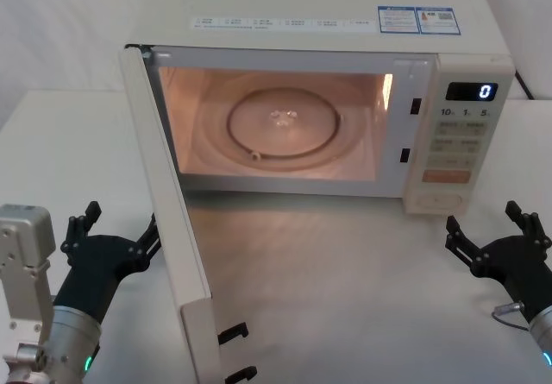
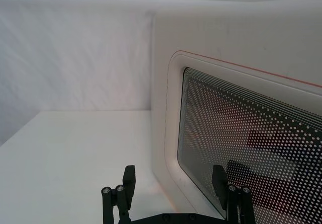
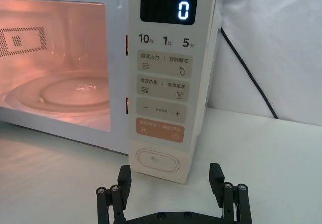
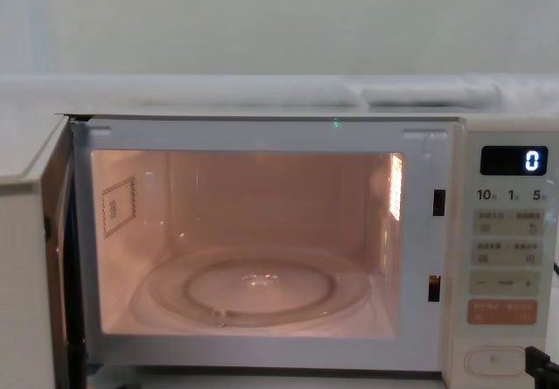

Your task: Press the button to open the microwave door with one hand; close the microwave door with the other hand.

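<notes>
With the door (image 1: 168, 203) open, closing is in hand: the left gripper (image 1: 116, 237), fingers spread, must push it shut; right gripper (image 1: 492, 237) spread, idle.

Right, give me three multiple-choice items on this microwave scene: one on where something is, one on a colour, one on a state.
1. Where is the left gripper?
A. Outside the swung-out microwave door, on the robot's left
B. Inside the oven cavity
C. On top of the microwave

2. What colour is the rectangular key just above the button?
A. Green
B. Orange
C. Black

3. What state is the microwave door in?
A. Shut
B. Removed
C. Open, with the cavity lit

Answers:
1 A: the head view shows it beside the door's outer face, and the left wrist view looks onto the door's window.
2 B: the right wrist view shows an orange key above the pill-shaped button.
3 C: the turntable is in plain sight inside a glowing cavity, while the right gripper hangs open before the panel.
</notes>
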Available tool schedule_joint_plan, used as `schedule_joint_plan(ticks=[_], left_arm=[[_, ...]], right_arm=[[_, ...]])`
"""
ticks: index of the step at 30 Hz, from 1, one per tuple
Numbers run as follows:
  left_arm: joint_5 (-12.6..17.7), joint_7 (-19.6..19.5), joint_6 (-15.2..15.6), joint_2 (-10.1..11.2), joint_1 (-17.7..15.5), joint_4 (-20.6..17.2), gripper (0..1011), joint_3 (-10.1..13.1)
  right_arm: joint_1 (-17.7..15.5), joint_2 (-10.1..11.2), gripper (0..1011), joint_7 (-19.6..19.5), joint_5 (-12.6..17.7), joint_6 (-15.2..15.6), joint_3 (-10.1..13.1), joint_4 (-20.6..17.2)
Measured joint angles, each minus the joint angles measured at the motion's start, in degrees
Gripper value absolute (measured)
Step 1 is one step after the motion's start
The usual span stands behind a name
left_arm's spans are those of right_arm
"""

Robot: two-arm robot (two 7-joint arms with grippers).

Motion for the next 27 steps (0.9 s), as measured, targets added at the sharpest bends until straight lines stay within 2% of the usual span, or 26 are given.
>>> schedule_joint_plan(ticks=[13,18,27], left_arm=[[0.00,0.00,0.00,0.00,0.00,0.00,1001,0.00],[0.00,0.00,0.00,0.00,0.00,0.00,918,0.00],[0.00,0.00,0.00,0.00,0.00,0.00,630,0.00]], right_arm=[[0.00,0.00,1002,0.00,0.00,0.00,0.00,0.00],[0.00,0.00,1002,0.00,0.00,0.00,0.00,0.00],[0.00,0.00,1002,0.00,0.00,0.00,0.00,0.00]])
